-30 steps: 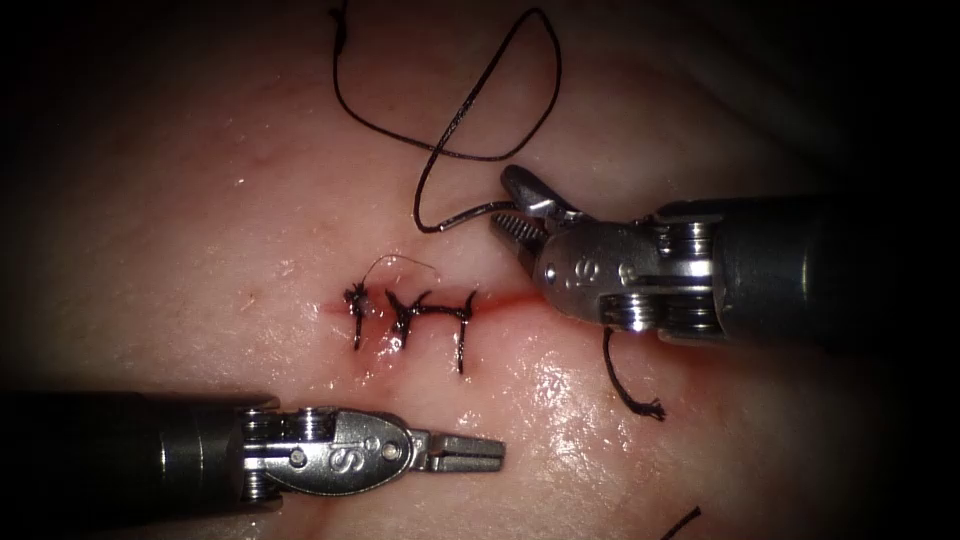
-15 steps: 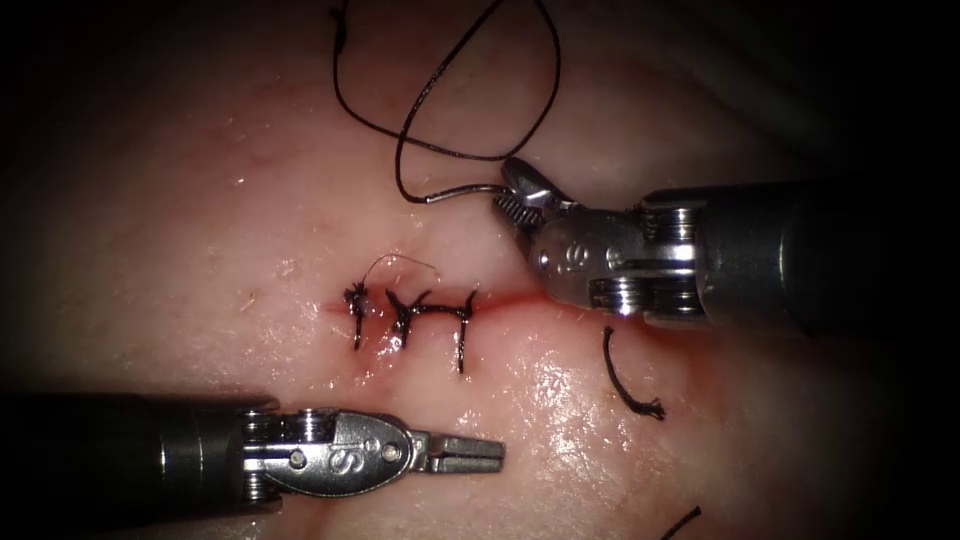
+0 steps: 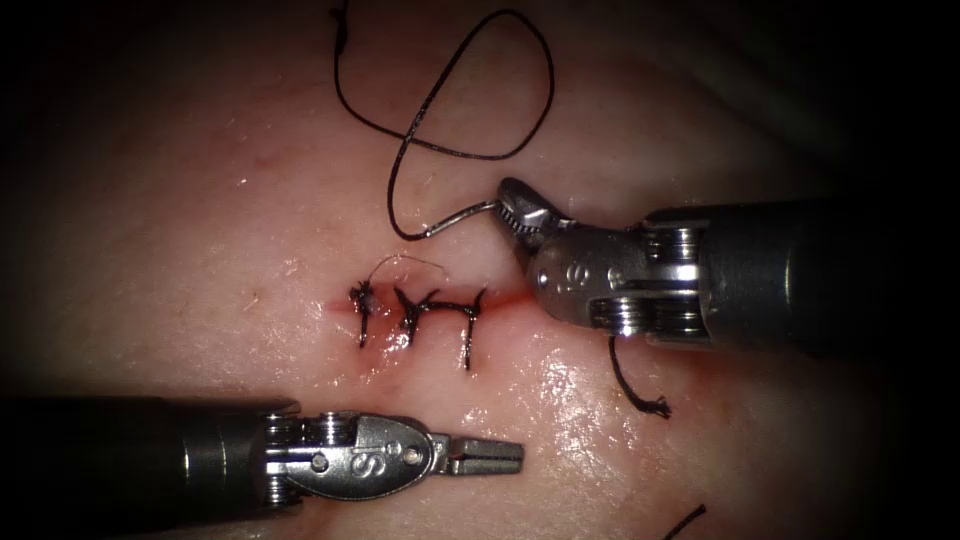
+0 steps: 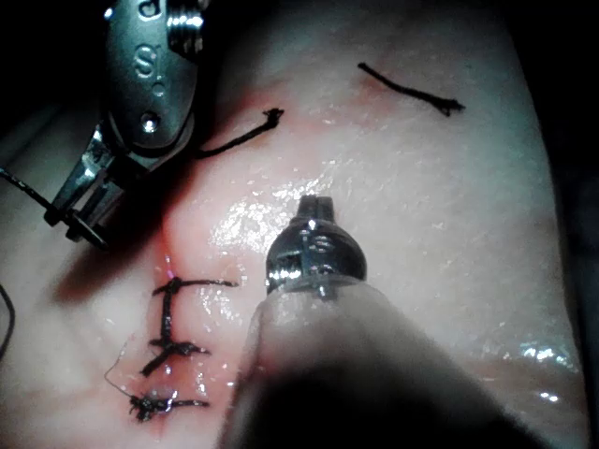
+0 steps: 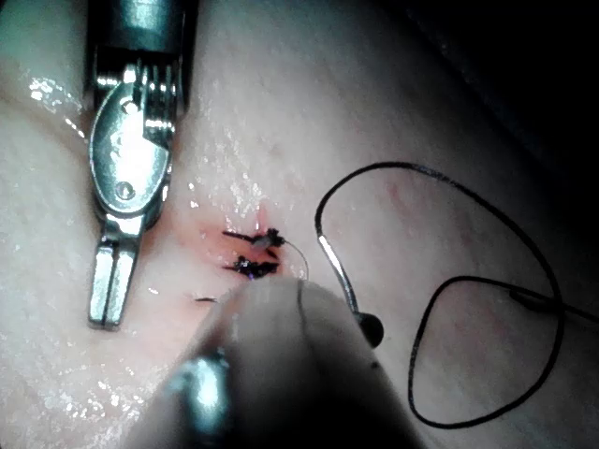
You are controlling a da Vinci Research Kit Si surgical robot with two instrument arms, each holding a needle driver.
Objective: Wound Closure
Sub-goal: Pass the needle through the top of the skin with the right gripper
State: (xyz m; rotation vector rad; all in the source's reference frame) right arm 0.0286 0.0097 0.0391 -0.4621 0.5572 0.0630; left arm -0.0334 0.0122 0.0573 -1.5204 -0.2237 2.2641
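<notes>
Needle [image 3: 462, 215] out of the tissue [image 3: 200, 220], lifted free just beyond the cut [image 3: 505, 298], above its open right-hand stretch. Gripped partway along the curve by the right tool [image 3: 510, 205], fingers clamped tight on the steel; thread-bearing end out to the left, the rest of the curve hidden in the grip. Thread [image 3: 480, 157] trailing from that end up into a wide loop lying on the tissue farther back.

Three dark stitches [image 3: 412, 315] across the cut's left part, a thin line of red fluid [image 3: 520, 297] along the unstitched right part. Two cut ends of thread [image 3: 632, 385] loose on the tissue nearer the camera.

Left tool [image 3: 500, 457] on the near side of the cut, well apart from the needle, fingers pressed together and holding nothing.

Advice, as a judgement only:
- Grip firm enough to stop the needle rolling.
- Curve square to the cut.
- Loop kept away from the stitches and both wrists, to avoid a snag.
- Loose ends left alone.
</notes>
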